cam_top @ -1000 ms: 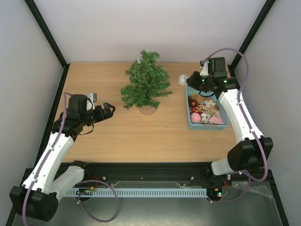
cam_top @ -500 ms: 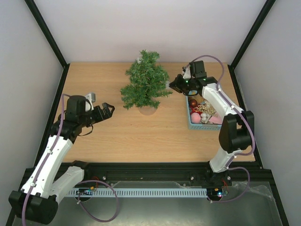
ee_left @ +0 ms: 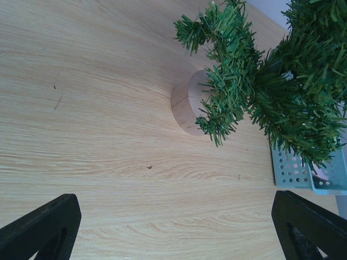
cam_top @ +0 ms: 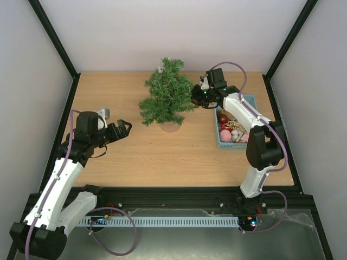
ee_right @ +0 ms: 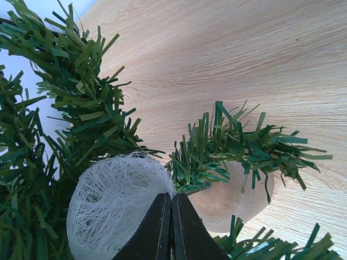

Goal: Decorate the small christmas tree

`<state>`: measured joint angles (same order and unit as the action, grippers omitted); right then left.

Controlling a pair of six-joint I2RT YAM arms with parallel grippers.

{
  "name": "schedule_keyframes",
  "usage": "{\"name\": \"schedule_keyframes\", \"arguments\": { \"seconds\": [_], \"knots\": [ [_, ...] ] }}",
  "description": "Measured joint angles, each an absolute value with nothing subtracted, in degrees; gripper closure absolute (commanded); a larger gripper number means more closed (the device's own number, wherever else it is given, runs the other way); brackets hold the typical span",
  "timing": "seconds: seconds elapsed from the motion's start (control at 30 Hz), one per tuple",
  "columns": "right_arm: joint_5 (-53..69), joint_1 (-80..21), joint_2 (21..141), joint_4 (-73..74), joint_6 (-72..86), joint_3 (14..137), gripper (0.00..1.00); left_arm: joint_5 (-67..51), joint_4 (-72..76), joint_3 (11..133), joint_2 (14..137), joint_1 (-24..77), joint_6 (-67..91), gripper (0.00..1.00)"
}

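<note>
Robotics lab cell: white walls (cam_top: 190,32) and black metal frame posts (cam_top: 54,38) enclose a light wood-grain table (cam_top: 162,157), with a slotted white cable duct (cam_top: 162,221) before it.

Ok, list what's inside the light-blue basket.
In the basket: a red ball, a pink ball and pale ornaments. The right arm covers its far end; lower layers are hidden.
</note>
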<state>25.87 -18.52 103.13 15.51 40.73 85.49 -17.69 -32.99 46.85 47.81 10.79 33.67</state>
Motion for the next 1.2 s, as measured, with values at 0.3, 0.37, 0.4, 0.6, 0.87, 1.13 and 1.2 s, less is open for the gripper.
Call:
{"name": "schedule_keyframes", "arguments": {
  "seconds": [0.3, 0.37, 0.4, 0.6, 0.87, 1.13, 1.2],
  "knots": [
    [22.0, -19.6, 104.1, 19.9, 38.9, 87.2, 0.95, -17.7, -33.0, 46.8, 47.7, 10.8, 33.7, 0.01],
    [21.7, -19.7, 104.2, 20.4, 38.6, 87.4, 0.90, -17.7, -33.0, 46.7, 47.7, 10.8, 33.7, 0.01],
    [21.6, -19.8, 104.2, 20.8, 38.3, 87.5, 0.85, -17.7, -32.9, 46.7, 47.7, 10.8, 33.7, 0.01],
    [21.2, -20.0, 104.2, 21.9, 37.4, 87.6, 0.75, -17.8, -32.9, 46.4, 47.7, 10.8, 33.9, 0.01],
    [19.9, -20.0, 103.5, 23.1, 35.9, 87.6, 0.71, -17.8, -32.9, 46.4, 47.7, 10.8, 33.9, 0.01],
    [17.0, -19.9, 98.8, 26.4, 34.7, 89.3, 0.63, -17.7, -33.0, 46.4, 47.7, 10.8, 34.1, 0.01],
    [15.9, -19.7, 97.7, 27.5, 34.2, 90.7, 0.61, -17.7, -33.0, 46.4, 47.7, 10.8, 34.1, 0.01]
  ]
}}
